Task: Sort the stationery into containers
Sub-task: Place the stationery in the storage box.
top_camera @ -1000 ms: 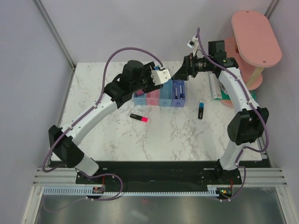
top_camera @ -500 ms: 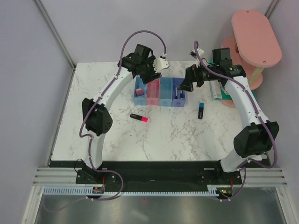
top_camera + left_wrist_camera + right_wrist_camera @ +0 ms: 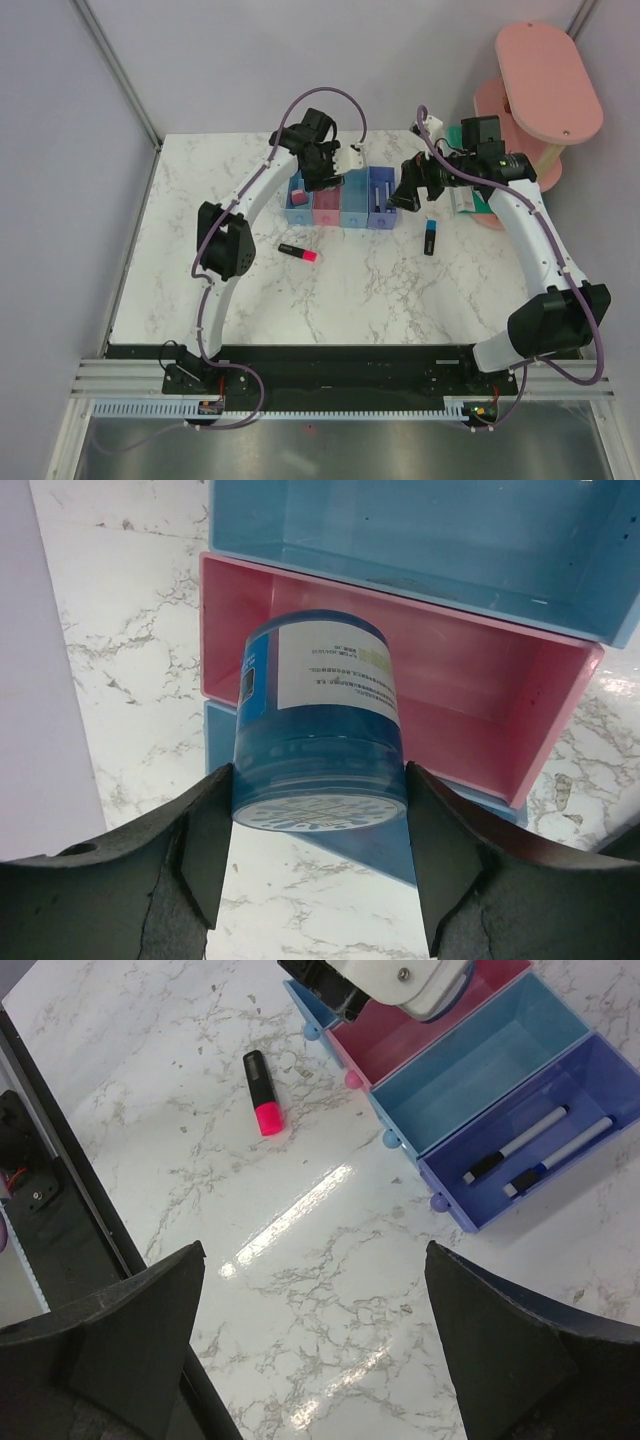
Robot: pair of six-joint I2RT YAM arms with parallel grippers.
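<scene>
One round blue pot (image 3: 318, 720) in left jaws above pink tray (image 3: 480, 690) edge, right jaws wide

Marble table (image 3: 400, 290) between pale lilac walls (image 3: 60, 200), pink shelf (image 3: 548, 80) beside it.

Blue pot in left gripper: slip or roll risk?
Probably rigid: the round blue pot shows no dent in the left gripper. Smooth curved wall may slip. If it lands on its side in the pink tray, it could roll.
</scene>
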